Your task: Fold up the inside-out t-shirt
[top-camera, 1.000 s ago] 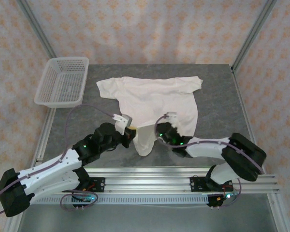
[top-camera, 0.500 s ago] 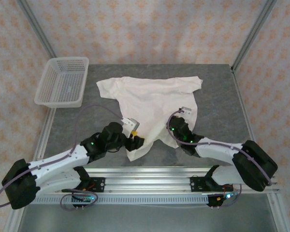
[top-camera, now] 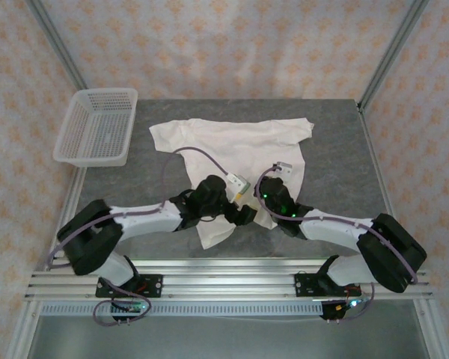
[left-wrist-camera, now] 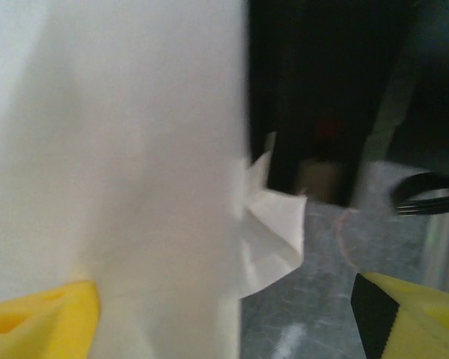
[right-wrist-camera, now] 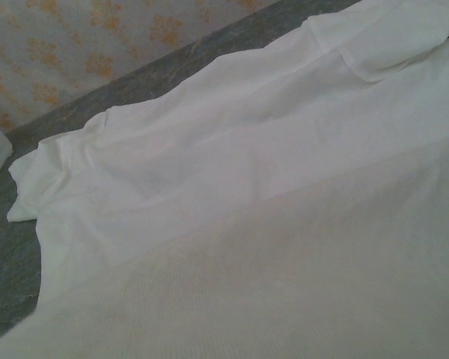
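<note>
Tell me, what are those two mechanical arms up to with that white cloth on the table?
Two robot arms are folding an off-white t-shirt that lies on the grey table. Both reach over its near part, where the cloth is bunched narrower. The left pincer stands open, its yellow fingertips wide apart over the fabric. The right pincer is held above the shirt beside it; whether it holds cloth cannot be seen.

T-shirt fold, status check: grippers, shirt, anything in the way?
Left gripper open over T-shirt. Right gripper above it, jaws hidden. Far part spread, near hem bunched. Basket clear, far left.
</note>
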You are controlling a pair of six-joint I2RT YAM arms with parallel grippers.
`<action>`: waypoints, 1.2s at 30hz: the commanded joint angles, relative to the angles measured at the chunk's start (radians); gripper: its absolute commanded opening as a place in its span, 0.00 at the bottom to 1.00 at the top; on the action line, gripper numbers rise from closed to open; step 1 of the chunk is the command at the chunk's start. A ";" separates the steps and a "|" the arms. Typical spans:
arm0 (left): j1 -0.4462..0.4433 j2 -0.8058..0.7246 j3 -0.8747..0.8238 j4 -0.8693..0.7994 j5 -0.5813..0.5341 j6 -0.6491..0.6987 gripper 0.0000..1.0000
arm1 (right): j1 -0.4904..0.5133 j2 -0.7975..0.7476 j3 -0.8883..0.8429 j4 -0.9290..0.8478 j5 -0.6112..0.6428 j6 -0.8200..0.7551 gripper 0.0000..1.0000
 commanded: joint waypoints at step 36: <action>0.092 -0.248 0.377 -0.392 0.125 -0.301 0.00 | 0.025 0.270 0.118 0.323 0.374 -0.493 0.01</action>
